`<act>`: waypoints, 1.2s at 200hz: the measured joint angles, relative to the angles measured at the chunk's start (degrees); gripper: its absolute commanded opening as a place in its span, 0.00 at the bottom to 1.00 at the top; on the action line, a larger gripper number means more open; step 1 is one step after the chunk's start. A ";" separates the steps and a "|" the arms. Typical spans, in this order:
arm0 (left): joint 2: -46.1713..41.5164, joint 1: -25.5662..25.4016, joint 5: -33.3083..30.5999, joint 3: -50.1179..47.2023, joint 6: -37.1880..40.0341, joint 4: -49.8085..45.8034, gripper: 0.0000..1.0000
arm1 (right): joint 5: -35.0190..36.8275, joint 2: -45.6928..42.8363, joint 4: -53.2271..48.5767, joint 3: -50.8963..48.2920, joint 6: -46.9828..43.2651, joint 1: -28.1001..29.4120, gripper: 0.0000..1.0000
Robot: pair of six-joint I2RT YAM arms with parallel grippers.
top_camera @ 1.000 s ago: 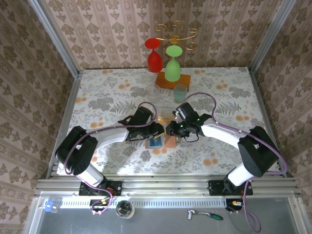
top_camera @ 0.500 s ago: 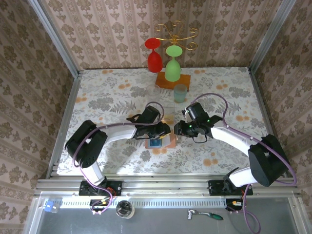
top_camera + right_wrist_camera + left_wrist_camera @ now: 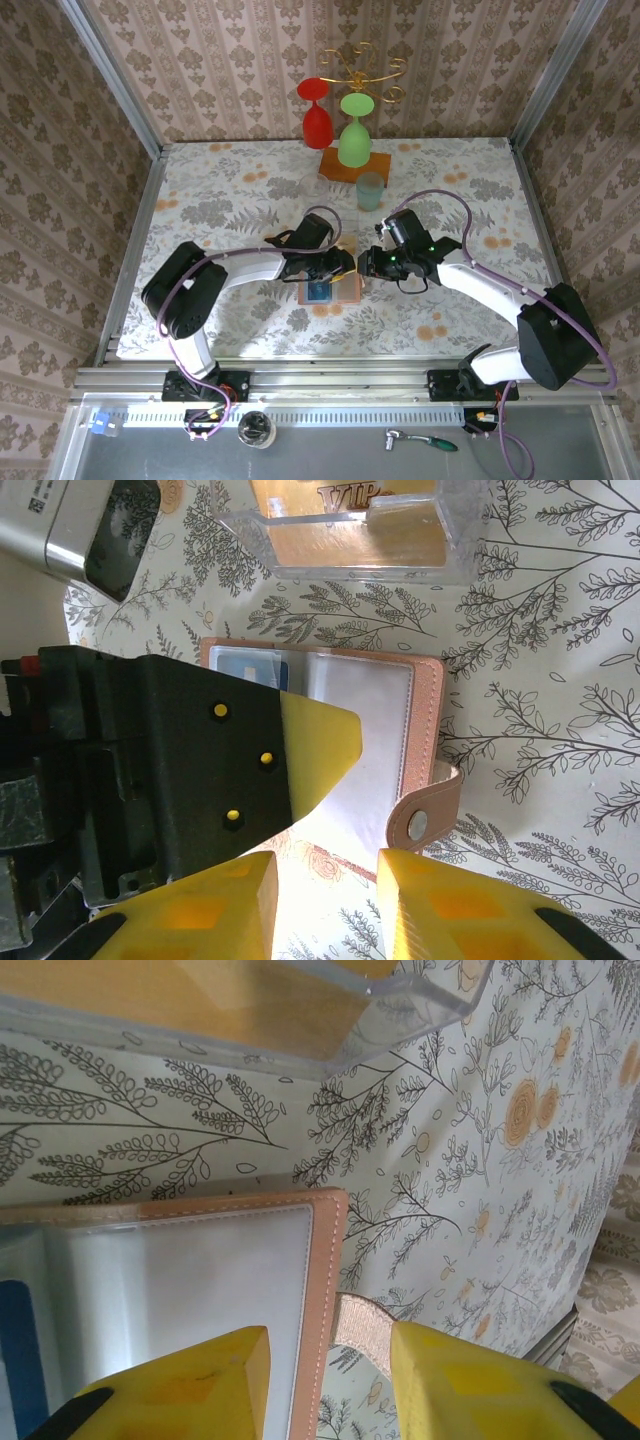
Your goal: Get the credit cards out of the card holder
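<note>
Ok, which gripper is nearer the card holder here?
Left. The left gripper straddles the edge of the card holder, one finger over its clear pocket. The right gripper hangs just off that edge, beside the snap tab.

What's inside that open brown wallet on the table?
A blue card sits in one pocket of the card holder; the neighbouring pocket looks empty. The left end effector covers the rest.

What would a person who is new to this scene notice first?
The left gripper and the right gripper meet above the open card holder at the table's middle. At the far edge, a red glass and a green glass hang upside down from a gold rack.
</note>
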 measured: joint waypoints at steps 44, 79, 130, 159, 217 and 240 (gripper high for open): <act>-0.02 1.18 1.46 -0.13 0.28 0.37 0.38 | 0.42 0.02 0.04 0.00 1.07 0.42 0.34; -1.97 3.61 2.38 -2.93 1.33 0.92 0.38 | 1.66 1.92 0.04 1.14 2.47 2.99 0.34; -11.19 8.15 2.97 -11.30 2.23 1.14 0.38 | 3.30 8.09 0.26 6.03 3.74 8.07 0.34; -16.00 10.29 2.91 -15.80 2.58 1.09 0.38 | 3.41 10.56 0.52 7.78 4.50 9.75 0.34; -19.80 11.02 1.86 -19.52 2.56 0.92 0.38 | 3.37 14.25 0.66 9.60 4.48 10.32 0.34; -19.52 11.02 1.86 -19.52 2.58 1.09 0.36 | 3.26 15.58 0.87 10.05 4.50 10.32 0.34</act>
